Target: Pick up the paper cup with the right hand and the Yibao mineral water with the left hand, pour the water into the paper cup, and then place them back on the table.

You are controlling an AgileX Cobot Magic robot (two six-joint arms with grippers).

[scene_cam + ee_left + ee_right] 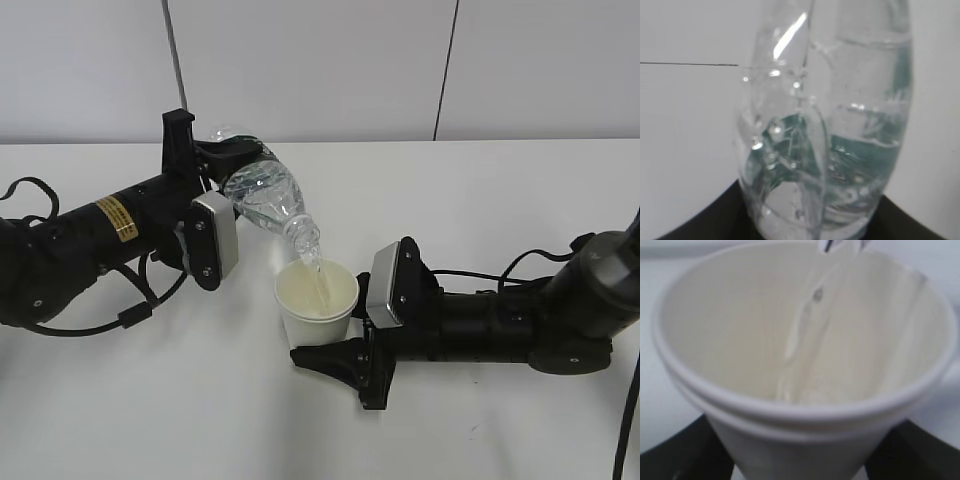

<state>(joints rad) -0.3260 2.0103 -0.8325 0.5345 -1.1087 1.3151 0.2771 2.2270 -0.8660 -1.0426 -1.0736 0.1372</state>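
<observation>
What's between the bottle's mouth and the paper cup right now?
A thin stream of water runs from the bottle into the paper cup, seen in the exterior and right wrist views.

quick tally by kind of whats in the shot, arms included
Paper cups: 1, the paper cup, held by the right hand
Water bottles: 1, the Yibao mineral water, tipped mouth-down over the cup with water running in, held by the left hand
Robot grippers: 2
Tables: 1, the table
Total: 5
</observation>
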